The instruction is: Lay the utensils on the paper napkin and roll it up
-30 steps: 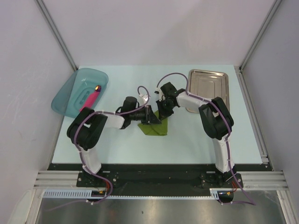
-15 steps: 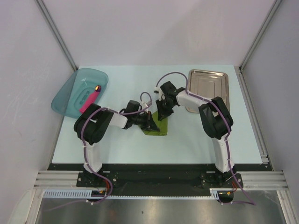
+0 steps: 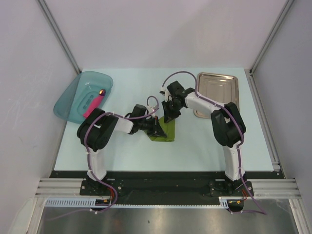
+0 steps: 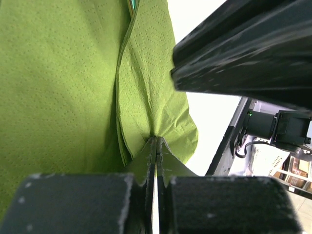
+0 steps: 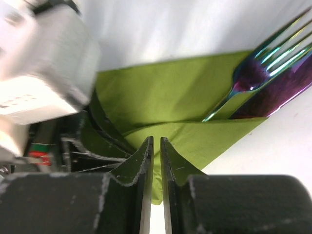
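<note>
The olive-green paper napkin (image 3: 165,133) lies folded at the table's middle. My left gripper (image 3: 158,128) comes in low from the left and is shut on a pinched fold of the napkin (image 4: 63,87). My right gripper (image 3: 168,117) comes down at the napkin's far edge. Its jaws (image 5: 156,141) stand nearly together above the folded flap (image 5: 204,139). The utensils lie partly wrapped. The iridescent fork's tines (image 5: 275,51) and a purple piece (image 5: 287,92) stick out of the fold at the upper right. The rest of them is hidden under the napkin.
A teal plastic tub (image 3: 73,97) holding a pink bar (image 3: 92,103) sits at the far left. A silver steel tray (image 3: 218,90) sits at the far right. Grey walls enclose the table. The two grippers are almost touching over the napkin.
My left arm has swung in and its gripper has come down onto the napkin. My right gripper has shifted slightly up and left. The napkin looks narrower.
</note>
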